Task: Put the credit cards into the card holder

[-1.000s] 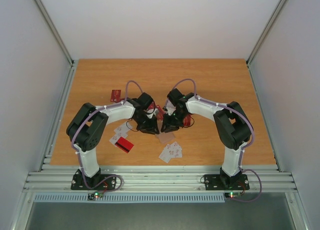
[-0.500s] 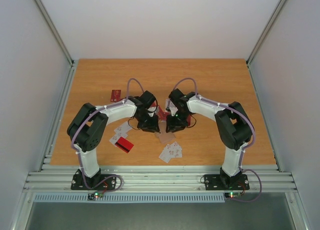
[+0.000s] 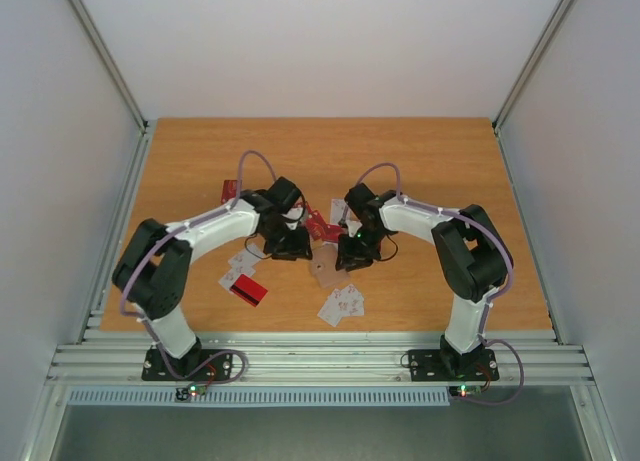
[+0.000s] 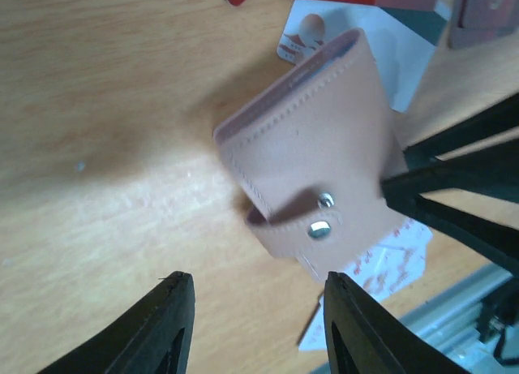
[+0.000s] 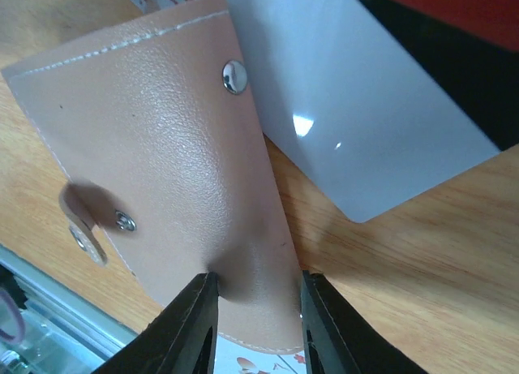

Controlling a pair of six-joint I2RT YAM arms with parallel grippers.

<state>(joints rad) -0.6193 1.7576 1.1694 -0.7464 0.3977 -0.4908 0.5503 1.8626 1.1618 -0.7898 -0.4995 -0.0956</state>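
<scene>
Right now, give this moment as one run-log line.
left end effector: open, empty | right end effector: pinching wallet | cards: on table

The card holder (image 5: 162,147) is seen as tan, grained, leather-like material with pale stitching and shiny metal snaps (image 5: 234,76). A glossy white card (image 5: 357,122) is shown at upper right. The bench (image 4: 97,106) is wood-grained, faintly sheened. The tool fingers (image 4: 166,325) are matt black plastic.

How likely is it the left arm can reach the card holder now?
Probably yes: the left gripper stands open just short of the card holder, nothing between them; the right gripper pinches only its other edge.
</scene>
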